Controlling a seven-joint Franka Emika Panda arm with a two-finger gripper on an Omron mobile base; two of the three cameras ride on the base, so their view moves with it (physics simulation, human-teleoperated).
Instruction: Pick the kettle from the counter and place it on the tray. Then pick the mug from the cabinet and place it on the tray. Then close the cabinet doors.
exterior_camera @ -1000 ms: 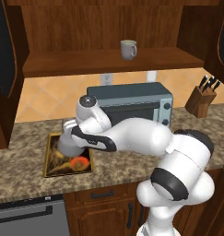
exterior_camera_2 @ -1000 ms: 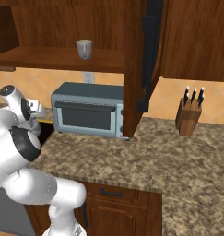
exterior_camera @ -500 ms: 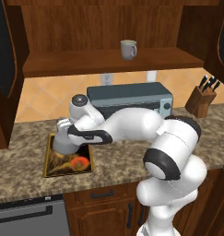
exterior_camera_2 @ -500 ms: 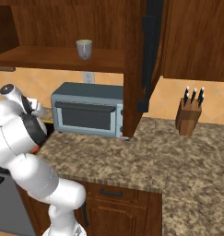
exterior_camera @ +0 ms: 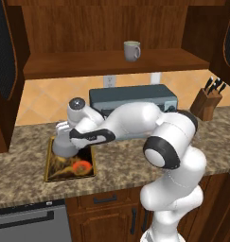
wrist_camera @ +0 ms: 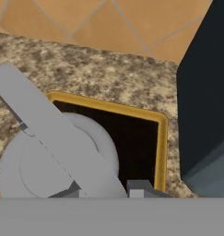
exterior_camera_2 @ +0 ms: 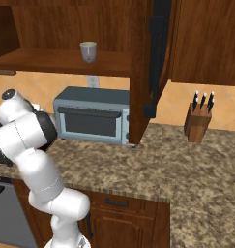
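Observation:
The grey kettle [exterior_camera: 64,145] hangs low over the far end of the tray [exterior_camera: 69,177], a dark tray with a gold rim and an orange picture on the counter [exterior_camera: 22,189]. My gripper [exterior_camera: 64,134] is shut on the kettle's handle from above. In the hand view the handle runs diagonally across the kettle [wrist_camera: 49,161] down to my gripper [wrist_camera: 104,190], with the tray rim [wrist_camera: 162,138] behind it. I cannot tell whether the kettle touches the tray. The mug [exterior_camera: 132,50] [exterior_camera_2: 88,51] stands on the shelf of the cabinet [exterior_camera: 88,64]. The cabinet doors [exterior_camera: 5,56] [exterior_camera_2: 157,58] stand open.
A grey toaster oven [exterior_camera: 135,97] [exterior_camera_2: 92,116] stands on the counter just right of the tray, close to my hand. A knife block [exterior_camera: 206,101] [exterior_camera_2: 198,121] sits at the far right. The open door edge hangs in front of the oven's right side.
The hand with the kettle has shifted a little to the left over the tray, and the elbow has swung round. The grip has stayed the same.

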